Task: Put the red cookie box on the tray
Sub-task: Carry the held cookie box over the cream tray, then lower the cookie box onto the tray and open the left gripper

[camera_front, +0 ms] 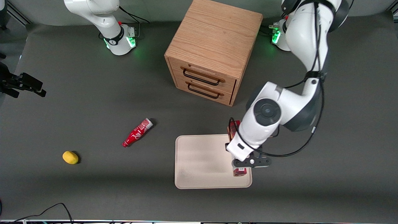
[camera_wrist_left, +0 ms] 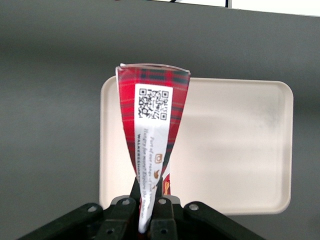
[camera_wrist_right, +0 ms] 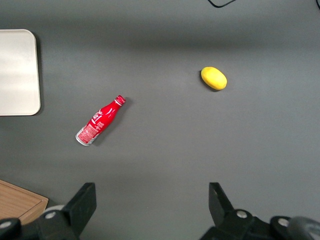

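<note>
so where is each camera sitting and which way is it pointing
Front view: high up, facing both arms, looking down on the table, cabinet and tray; both arms show.
Left wrist view: on the working arm, looking down past the gripper, jaws shut on the red cookie box above the tray.
Right wrist view: on the parked arm, over the bottle and lemon.
All three show the tray.

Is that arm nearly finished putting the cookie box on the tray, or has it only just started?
Well along. Done: the red cookie box is picked up, pinched between the fingers of the left gripper. In hand: the front view shows it over the tray, along the edge toward the working arm's end. Left: setting it down and letting go. Whether the box touches the tray yet cannot be told.
</note>
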